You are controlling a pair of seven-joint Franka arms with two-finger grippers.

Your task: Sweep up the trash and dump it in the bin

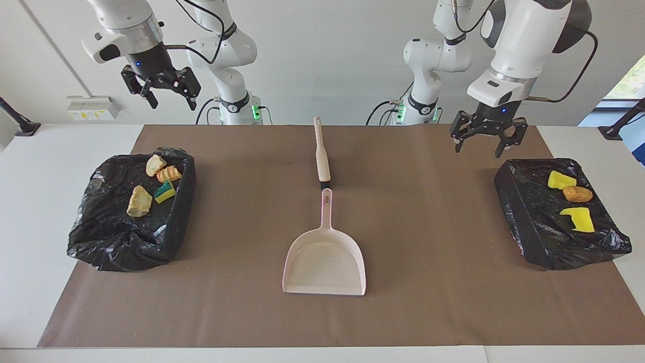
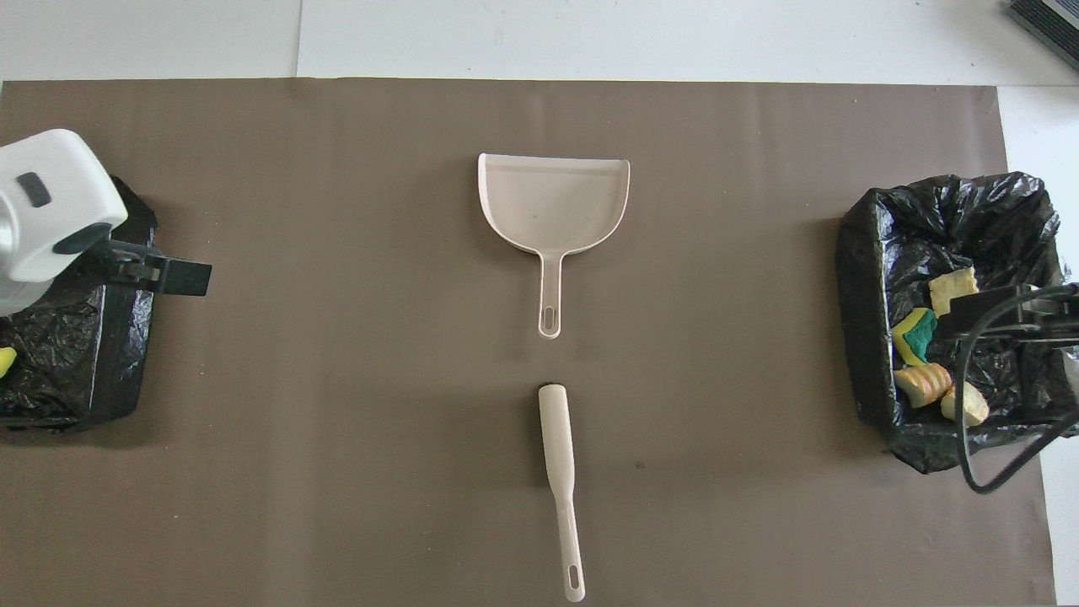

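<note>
The trash lies in two black-bagged bins. The bin (image 1: 126,237) at the right arm's end holds two tan chunks (image 1: 139,201), a striped bread piece (image 1: 169,174) and a green-yellow sponge (image 1: 165,192); it also shows in the overhead view (image 2: 868,278). The bin (image 1: 534,222) at the left arm's end holds two yellow sponge bits (image 1: 578,219) and a brown lump (image 1: 577,193). My right gripper (image 1: 171,98) hangs open and empty high over its bin. My left gripper (image 1: 484,143) hangs open and empty over its bin's inner edge.
A pale pink dustpan (image 1: 325,259) lies mid-mat, its handle pointing toward the robots. A beige-handled brush (image 1: 321,154) lies in line with it, nearer to the robots. The brown mat (image 1: 433,282) covers the white table. Black clamps stand at both table ends.
</note>
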